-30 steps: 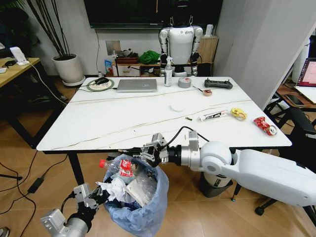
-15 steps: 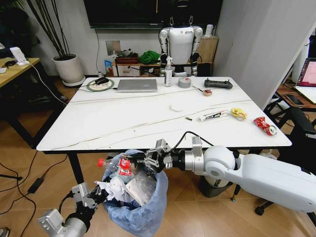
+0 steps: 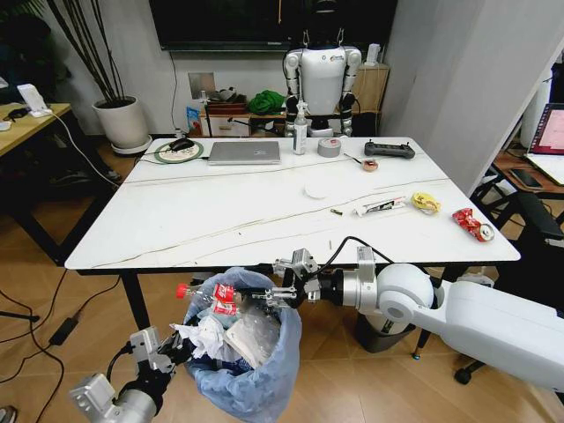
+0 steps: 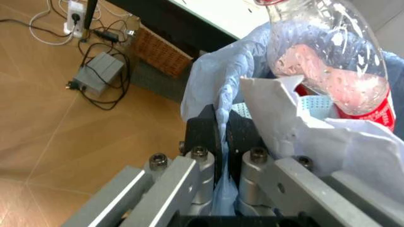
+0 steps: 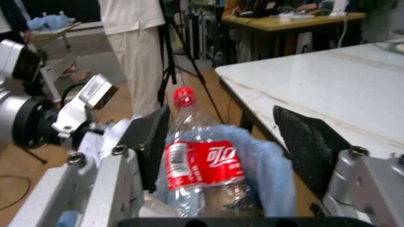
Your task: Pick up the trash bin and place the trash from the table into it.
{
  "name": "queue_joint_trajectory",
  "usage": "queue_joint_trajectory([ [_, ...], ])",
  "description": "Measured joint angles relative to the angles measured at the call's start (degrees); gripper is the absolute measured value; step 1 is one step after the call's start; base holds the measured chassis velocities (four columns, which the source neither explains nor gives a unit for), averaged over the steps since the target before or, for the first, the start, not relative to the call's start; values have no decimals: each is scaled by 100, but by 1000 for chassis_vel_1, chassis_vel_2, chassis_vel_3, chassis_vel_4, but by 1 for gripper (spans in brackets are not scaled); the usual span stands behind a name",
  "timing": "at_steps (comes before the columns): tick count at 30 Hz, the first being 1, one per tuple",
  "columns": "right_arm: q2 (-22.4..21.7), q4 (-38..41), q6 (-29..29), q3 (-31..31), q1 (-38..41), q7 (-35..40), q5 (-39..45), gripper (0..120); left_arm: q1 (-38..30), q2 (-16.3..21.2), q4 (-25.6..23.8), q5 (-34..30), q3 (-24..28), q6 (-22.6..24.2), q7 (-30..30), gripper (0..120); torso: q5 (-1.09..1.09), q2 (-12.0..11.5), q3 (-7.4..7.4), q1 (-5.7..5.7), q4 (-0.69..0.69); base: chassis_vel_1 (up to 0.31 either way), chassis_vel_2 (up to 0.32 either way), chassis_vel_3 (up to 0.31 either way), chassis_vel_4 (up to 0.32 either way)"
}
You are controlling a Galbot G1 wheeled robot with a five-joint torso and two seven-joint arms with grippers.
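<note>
Two end effectors at the trash bin (image 3: 242, 348), which is held above the floor just off the table (image 3: 220, 220) near edge. Left end effector (image 4: 222, 137) clamped on the crinkly blue liner at the rim. Right end effector (image 5: 230, 142) spread open beside the clear red-capped bottle (image 5: 196, 175) lying on crumpled tissue (image 3: 207, 339). Retract straight, avoid snagging thin bag. Leftover wrappers (image 3: 467, 222) remain on the table, far from the bin.
</note>
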Motion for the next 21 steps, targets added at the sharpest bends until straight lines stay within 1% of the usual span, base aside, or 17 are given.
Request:
queue_joint_trajectory([
  [1,28,-76,45,172,-93,48,26,68,9,-7,0,9,-1,0,0,0,0,0,0,0,0,0,0,0,0],
  [2,28,-76,45,172,-93,48,26,68,9,-7,0,9,-1,0,0,0,0,0,0,0,0,0,0,0,0],
  [3,47,-129,75,276,-142,76,35,71,15,-9,0,13,-1,0,0,0,0,0,0,0,-1,0,0,0,0],
  [4,82,-243,125,480,-221,146,54,78,24,-15,0,21,0,0,0,0,0,0,0,0,1,0,0,0,0],
  [7,100,-540,170,873,-258,301,104,90,27,-25,0,28,2,0,2,0,-1,0,1,0,1,0,0,0,0],
  [9,100,-707,167,1015,-258,373,110,96,21,-25,0,28,3,0,3,0,0,0,1,0,0,0,0,0,0],
  [12,106,-811,148,1106,-256,449,122,99,18,-23,0,28,3,-1,3,0,0,0,1,0,0,0,0,0,0],
  [15,246,-1260,45,1279,-192,657,177,100,18,-6,0,22,-5,-1,4,0,1,0,1,0,-1,0,0,0,0],
  [16,246,-1260,45,1279,-192,657,177,100,18,-6,0,22,-5,-1,4,0,1,0,1,0,-1,0,0,0,0],
  [21,634,-2026,-202,1280,66,1076,232,100,18,0,0,-4,-38,-5,5,0,0,0,1,0,0,0,0,0,0],
])
